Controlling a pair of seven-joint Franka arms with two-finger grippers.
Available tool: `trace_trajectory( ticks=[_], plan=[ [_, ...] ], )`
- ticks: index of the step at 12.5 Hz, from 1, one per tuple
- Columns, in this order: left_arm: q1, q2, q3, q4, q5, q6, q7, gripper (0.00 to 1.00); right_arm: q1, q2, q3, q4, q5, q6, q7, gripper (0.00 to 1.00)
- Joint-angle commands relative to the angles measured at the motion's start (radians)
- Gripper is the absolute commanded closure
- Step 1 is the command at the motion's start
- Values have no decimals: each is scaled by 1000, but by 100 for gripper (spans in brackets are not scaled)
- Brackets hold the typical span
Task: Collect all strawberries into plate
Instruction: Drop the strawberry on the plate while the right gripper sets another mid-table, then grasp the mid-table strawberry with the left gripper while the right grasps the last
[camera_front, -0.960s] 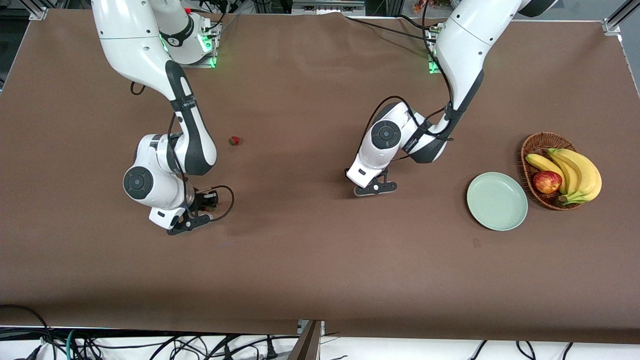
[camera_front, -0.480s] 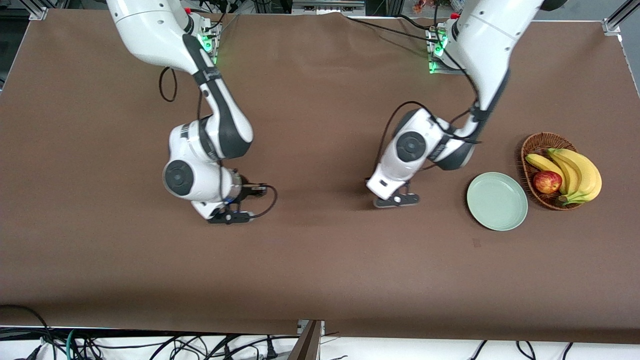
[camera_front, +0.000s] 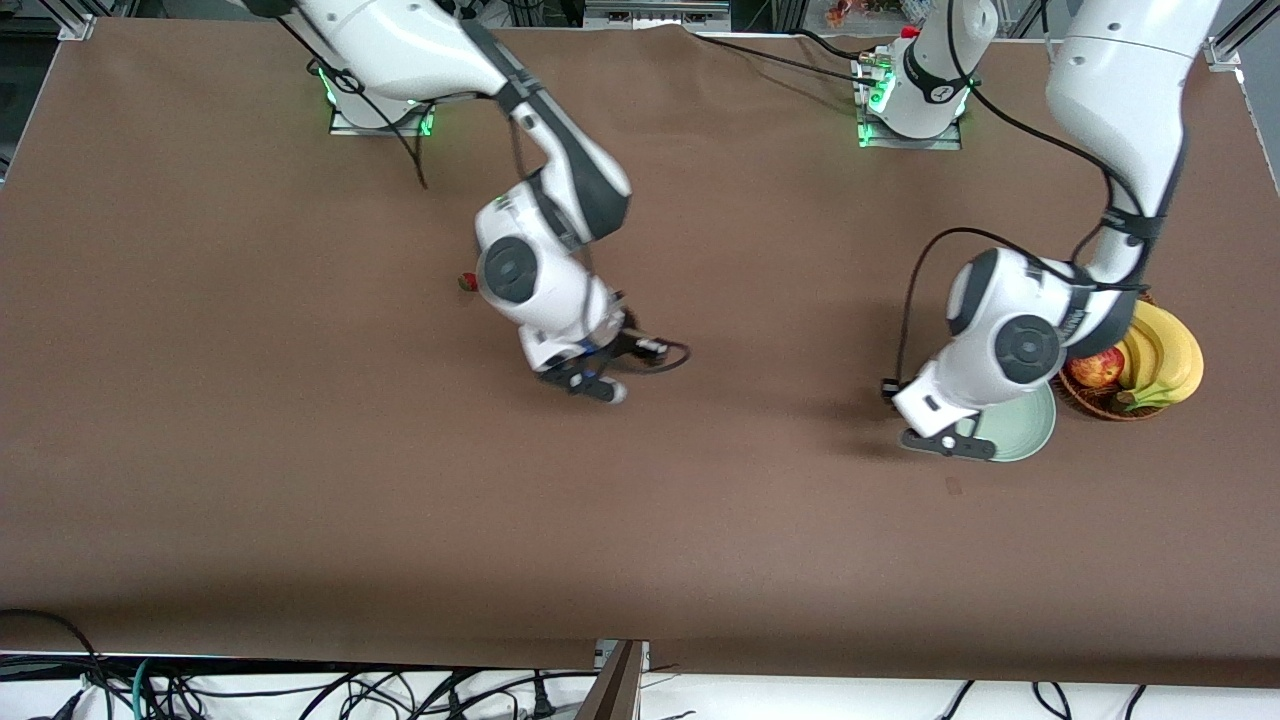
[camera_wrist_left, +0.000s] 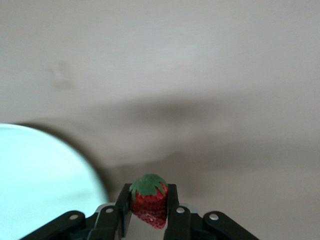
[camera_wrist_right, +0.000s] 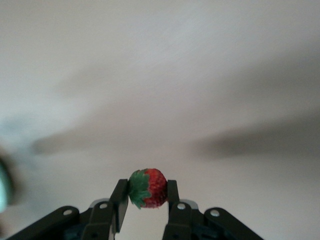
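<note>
Pinching red, green-capped strawberry (camera_wrist_left: 148, 204), left fingers (camera_wrist_left: 123, 207); right fingers (camera_wrist_right: 119, 199) pinching another strawberry (camera_wrist_right: 147, 188).

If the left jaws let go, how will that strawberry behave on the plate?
Likely light: the small red strawberry with green leafy top hangs easily in the left gripper. Its rounded body may roll on the smooth, shallow, pale mint-green plate. Release looks premature; the berry appears beside the rim, over table.

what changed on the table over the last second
Both arms swung toward the left arm's end of the table. The left gripper, shut on a strawberry, went from mid-table to the plate edge. The right gripper, holding another strawberry, reached mid-table. The third strawberry, plate and basket stayed put.
</note>
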Motion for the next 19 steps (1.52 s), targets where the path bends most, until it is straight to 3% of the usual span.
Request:
trace_trajectory(
  ticks=[1,2,3,5,6,7,9,12,14,16,19],
  plan=[
    [21,-35,56,-35,-40,9,193,99,163,150,-6,125,7,234,230,70],
    [24,-29,90,-35,-90,13,282,98,202,204,-9,187,5,299,307,60],
    [25,-21,122,-37,-136,21,359,97,222,235,-10,224,4,349,353,40],
    [31,-10,148,-51,-171,44,425,85,236,228,-11,226,0,391,367,0],
    [39,-9,151,-51,-171,47,432,63,228,212,-13,226,5,381,366,0],
    [44,-6,153,-49,-172,47,432,17,218,203,-17,226,-4,340,358,0],
    [42,-13,150,-45,-177,35,415,0,202,156,-92,223,-62,139,322,0],
    [4,-18,138,-37,-275,4,407,0,178,65,-242,177,-101,-249,5,0],
    [-18,-24,90,-40,-287,-32,354,0,178,-30,-330,32,-101,-348,-228,0],
    [-41,-26,11,-55,-289,-36,199,0,178,-163,-396,-222,-102,-304,-457,0],
    [-54,-29,-98,-109,-289,24,3,0,179,-405,-434,-713,-101,-36,-695,0]
  ],
)
